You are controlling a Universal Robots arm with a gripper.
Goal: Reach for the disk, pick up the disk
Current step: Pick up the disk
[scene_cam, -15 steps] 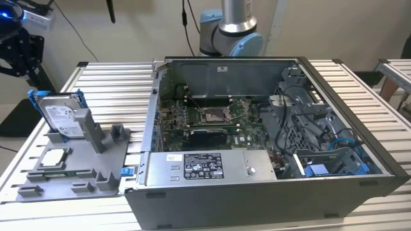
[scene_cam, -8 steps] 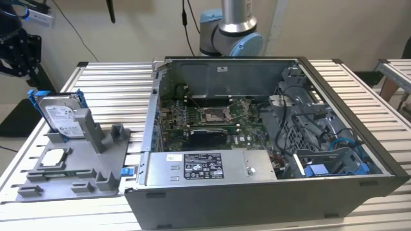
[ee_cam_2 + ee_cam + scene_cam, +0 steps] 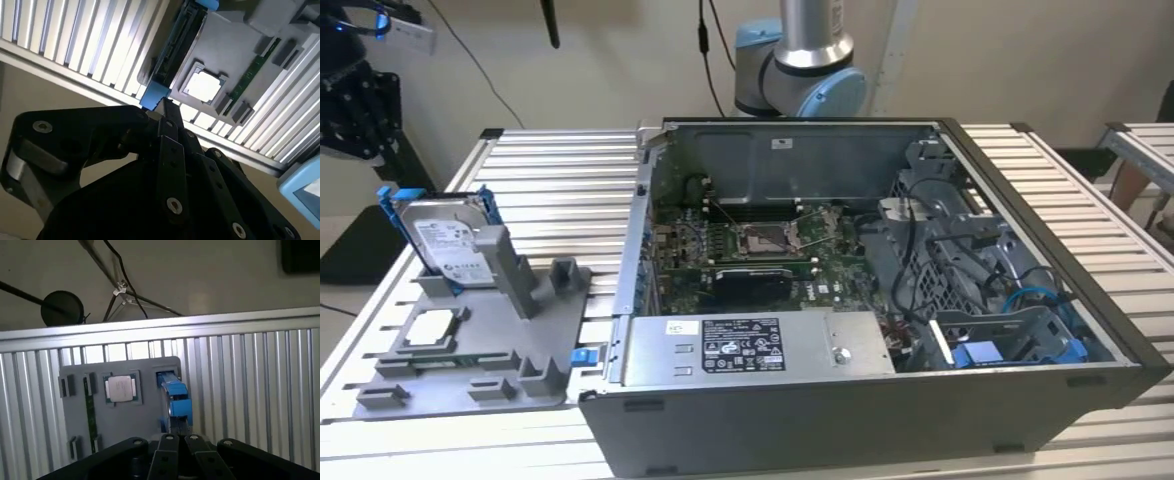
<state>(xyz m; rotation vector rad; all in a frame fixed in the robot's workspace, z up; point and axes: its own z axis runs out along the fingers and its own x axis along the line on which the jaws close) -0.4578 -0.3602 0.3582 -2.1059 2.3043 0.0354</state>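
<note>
Disk (image 3: 447,240) upright on edge in grey fixture (image 3: 483,345), bare table slats (image 3: 547,180) alongside. Gripper (image 3: 175,429) apart from its blue frame edge, fingers seemingly clenched, empty.

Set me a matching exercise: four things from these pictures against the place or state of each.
1. disk
2. chip
3. computer case
4. labelled grey box

A. open on top
B. lies flat in the grey holder
C. inside the case, against its near wall
D. stands on edge in the grey holder

Pairs: 1-D, 2-B, 3-A, 4-C
</note>
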